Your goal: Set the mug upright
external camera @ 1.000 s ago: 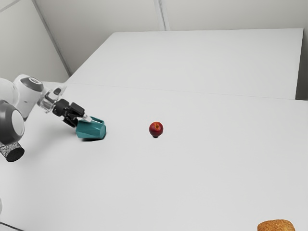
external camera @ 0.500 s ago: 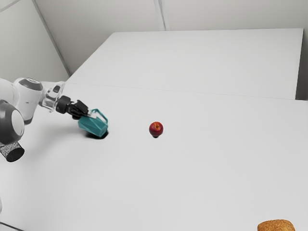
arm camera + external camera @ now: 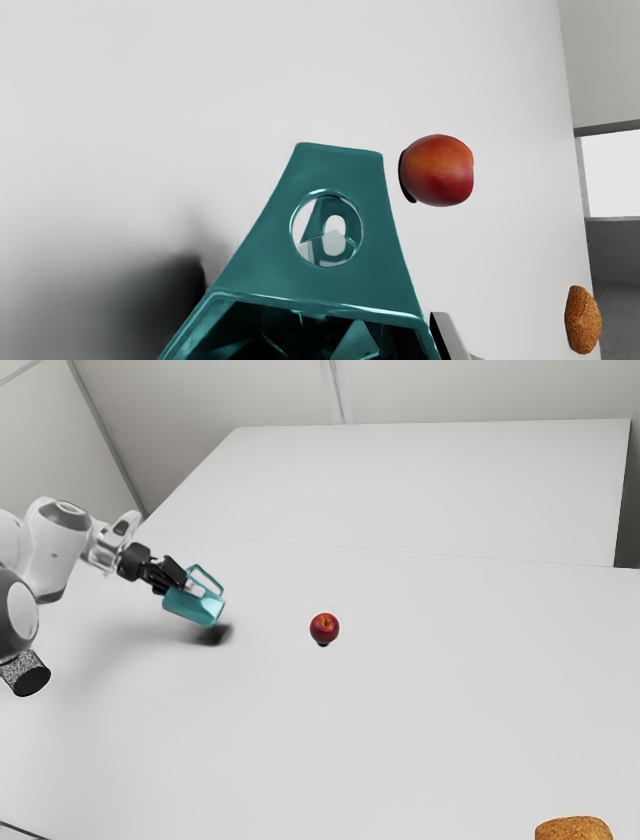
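A robot arm (image 3: 55, 550) reaches in from the exterior view's left over a broad white table (image 3: 400, 710), its black gripper (image 3: 188, 588) closed on a teal mug (image 3: 190, 606). The mug is in the air, over the part of the table nearer its far corner on the exterior view's left than its far corner on the right; a dark shadow (image 3: 214, 635) lies on the tabletop below, apart from it. The mug is tilted, not upright: its handle (image 3: 209, 576) is on the upper side, and the body slopes down and away from the gripper. In the wrist view, the mug's rim (image 3: 320, 301) and dark hollow open toward the camera, with one pale finger (image 3: 450, 332) beside the wall; the far side of the grip is hidden. A round red fruit (image 3: 324, 627) rests on the table, well apart from the mug, toward the exterior view's right. A rough brown item (image 3: 573, 829) sits much farther off, at that view's lower right. The step in hand looks to be turning the mug base-down while it hangs free. Doing that well would mean tipping the hand slowly toward pointing straight down, with enough height that the base's edge does not catch the table, then lowering until the base sits flat before the grip loosens. A hold close to the rim could let the mug pivot, and letting go while it leans might roll it toward its handle.
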Available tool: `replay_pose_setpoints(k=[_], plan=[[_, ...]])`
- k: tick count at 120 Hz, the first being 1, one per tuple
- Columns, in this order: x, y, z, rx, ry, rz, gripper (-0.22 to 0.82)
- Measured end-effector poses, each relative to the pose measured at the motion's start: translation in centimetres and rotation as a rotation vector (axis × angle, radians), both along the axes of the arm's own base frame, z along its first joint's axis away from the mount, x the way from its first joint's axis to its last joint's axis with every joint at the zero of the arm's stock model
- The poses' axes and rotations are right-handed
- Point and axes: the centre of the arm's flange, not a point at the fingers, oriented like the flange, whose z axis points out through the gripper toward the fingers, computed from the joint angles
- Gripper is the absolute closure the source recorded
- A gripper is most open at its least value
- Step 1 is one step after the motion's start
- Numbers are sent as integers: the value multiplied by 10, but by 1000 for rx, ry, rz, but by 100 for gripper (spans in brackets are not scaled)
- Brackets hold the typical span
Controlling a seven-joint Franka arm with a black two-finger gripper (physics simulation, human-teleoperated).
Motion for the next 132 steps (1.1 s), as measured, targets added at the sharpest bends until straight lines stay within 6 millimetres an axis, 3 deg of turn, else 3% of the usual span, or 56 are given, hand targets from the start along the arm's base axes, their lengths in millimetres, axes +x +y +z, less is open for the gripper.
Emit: replay_pose_setpoints(k=[34, 47, 58, 91, 132], plan=[[-21, -75, 25, 251, -2, -103, 77], [-24, -97, 39, 405, -33, -146, 77], [-30, -111, 39, 514, -41, -169, 77], [-40, -139, 34, 729, -44, -184, 77], [-55, -152, 27, 757, 22, -106, 78]])
